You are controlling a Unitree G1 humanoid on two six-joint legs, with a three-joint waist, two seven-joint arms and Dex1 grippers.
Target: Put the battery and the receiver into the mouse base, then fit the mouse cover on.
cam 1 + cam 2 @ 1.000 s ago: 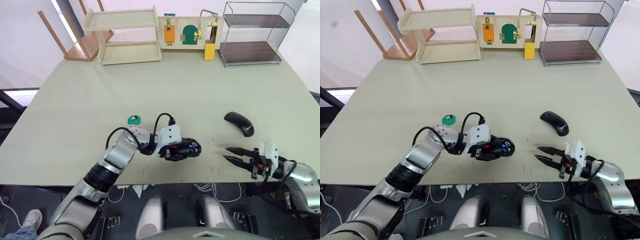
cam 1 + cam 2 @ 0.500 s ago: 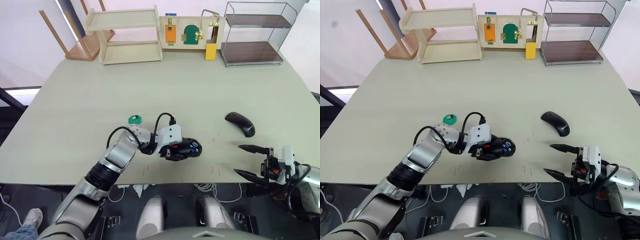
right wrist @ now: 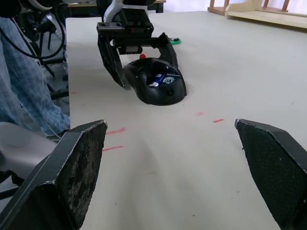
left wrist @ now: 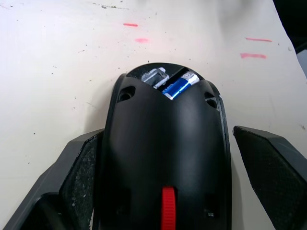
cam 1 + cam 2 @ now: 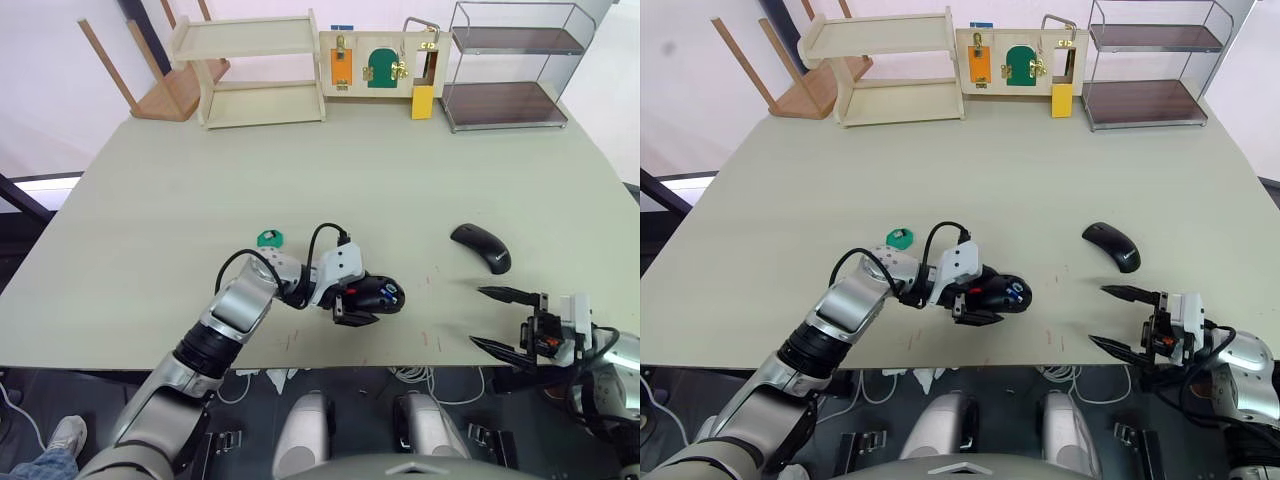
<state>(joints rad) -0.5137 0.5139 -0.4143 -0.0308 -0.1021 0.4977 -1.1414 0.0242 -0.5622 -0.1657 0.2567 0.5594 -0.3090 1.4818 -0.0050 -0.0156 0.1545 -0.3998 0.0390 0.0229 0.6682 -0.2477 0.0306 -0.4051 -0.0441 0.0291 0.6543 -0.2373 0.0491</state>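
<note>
Pale green tabletop (image 5: 300, 180) carries everything, with a few short red marks near its front edge. On it, a little toward 5 o'clock from the centre, sits the mouse base (image 5: 372, 296), a black shell lying open side up. Inside it, the battery (image 4: 178, 85) lies in its compartment at the end farthest from the left wrist, blue with a silvery tip, and just beside it is a small silvery part (too small to identify). A red scroll wheel (image 4: 168, 207) shows at the opposite end of the base.

The left pincer (image 5: 352, 300) straddles the base, its two black fingers (image 4: 81, 167) spread on either flank; the wrist view shows a gap between the right pad and the shell, so it is released rather than clamped.

The mouse cover (image 5: 480, 246) lies arched side up toward 4 o'clock of the tabletop, well apart from the base and at roughly 2 o'clock from it. Near the front edge at 5 o'clock hovers the right pincer (image 5: 503, 320), fingers splayed wide and carrying nothing, pointed toward the base.

A small green item (image 5: 268, 238) rests at 10 o'clock from the base, close to the left forearm. Along the far edge stand a wooden shelf (image 5: 255, 70), a latch board (image 5: 375, 65) and a wire rack (image 5: 505, 70), their shelves bare.
</note>
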